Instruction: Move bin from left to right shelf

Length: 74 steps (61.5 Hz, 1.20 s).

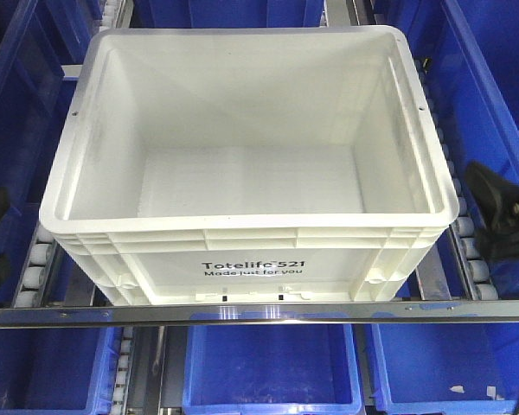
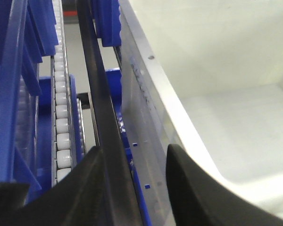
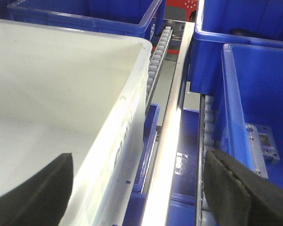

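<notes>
Bin (image 1: pixel 242 164) sitting on roller shelf (image 1: pixel 40 259), both grippers open just outside its side rims
Wrist views are showing left gripper (image 2: pixel 134 188) and right gripper (image 3: pixel 137 188) open beside rims; front view alone is showing "Totelife 521" print, blue bins (image 1: pixel 272 367) below

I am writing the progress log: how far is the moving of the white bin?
Early stage. Done: both pincers are open just outside the bin's side rims, left pincer and right pincer. In hand: grasping. Left: lifting it off the roller rails and carrying it right.

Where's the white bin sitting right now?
In the front view the white bin sits centred on the roller lane, its printed side against the front metal rail, with blue bins on both sides and below.
</notes>
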{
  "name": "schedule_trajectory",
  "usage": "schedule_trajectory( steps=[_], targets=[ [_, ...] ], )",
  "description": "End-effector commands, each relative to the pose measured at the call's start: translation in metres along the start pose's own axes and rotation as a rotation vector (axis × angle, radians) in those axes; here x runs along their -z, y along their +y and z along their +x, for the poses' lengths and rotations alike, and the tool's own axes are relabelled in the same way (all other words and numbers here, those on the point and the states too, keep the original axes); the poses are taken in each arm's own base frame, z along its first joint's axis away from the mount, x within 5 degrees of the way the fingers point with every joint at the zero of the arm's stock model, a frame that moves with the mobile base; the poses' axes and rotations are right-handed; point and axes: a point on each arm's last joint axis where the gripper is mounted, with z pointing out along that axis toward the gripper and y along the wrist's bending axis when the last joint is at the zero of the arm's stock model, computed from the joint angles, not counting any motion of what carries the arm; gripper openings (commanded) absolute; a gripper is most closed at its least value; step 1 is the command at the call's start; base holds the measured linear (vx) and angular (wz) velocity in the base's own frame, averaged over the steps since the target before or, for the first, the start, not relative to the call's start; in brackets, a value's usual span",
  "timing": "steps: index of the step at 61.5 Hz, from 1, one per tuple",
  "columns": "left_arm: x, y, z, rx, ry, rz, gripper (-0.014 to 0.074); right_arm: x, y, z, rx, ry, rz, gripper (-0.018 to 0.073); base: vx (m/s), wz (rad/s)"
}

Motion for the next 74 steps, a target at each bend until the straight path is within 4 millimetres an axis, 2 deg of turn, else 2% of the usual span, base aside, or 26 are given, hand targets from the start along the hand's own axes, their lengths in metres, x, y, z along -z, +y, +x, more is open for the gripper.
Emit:
schedule_trajectory(
  steps=[1,8,12,24,39,52,58,67,69,74],
  targets=[
    [0.019,-0.002,-0.01,0.006,-0.127,0.006,0.0298,0.016,-0.001,-0.005,0.029,-0.135,0.02,0.0558,0.0,0.0],
    [0.043,-0.003,-0.012,-0.003,-0.223,0.014,0.0298,0.036,0.001,0.013,0.043,-0.177,0.026,0.0558,0.0,0.0],
    [0.048,-0.003,-0.009,-0.024,-0.24,0.01,0.0298,0.043,0.001,0.021,0.043,-0.201,0.028,0.0558,0.0,0.0],
    [0.039,0.002,0.0,-0.041,-0.337,-0.039,0.0298,0.048,0.003,0.027,0.141,-0.297,0.048,0.0558,0.0,0.0],
    [0.034,0.004,0.005,-0.033,-0.364,-0.054,0.0298,0.047,0.002,0.027,0.019,-0.316,0.042,0.0558,0.0,0.0],
    [0.034,0.004,0.005,-0.033,-0.363,-0.054,0.0293,0.047,0.001,0.027,0.015,-0.315,0.042,0.0546,0.0,0.0],
    [0.034,0.004,0.006,-0.033,-0.354,-0.052,0.0225,0.047,0.001,0.027,0.015,-0.315,0.042,0.0452,0.0,0.0],
    [0.033,0.003,0.008,-0.034,-0.33,-0.047,-0.0012,0.047,0.002,0.028,0.015,-0.308,0.041,0.0081,0.0,0.0],
    [0.033,0.003,0.008,-0.035,-0.329,-0.047,-0.001,0.047,0.002,0.028,0.015,-0.309,0.041,0.0002,0.0,0.0],
    [0.033,0.003,0.008,-0.035,-0.326,-0.046,-0.001,0.047,0.002,0.028,0.001,-0.308,0.039,-0.0011,0.0,0.0]
  ],
)
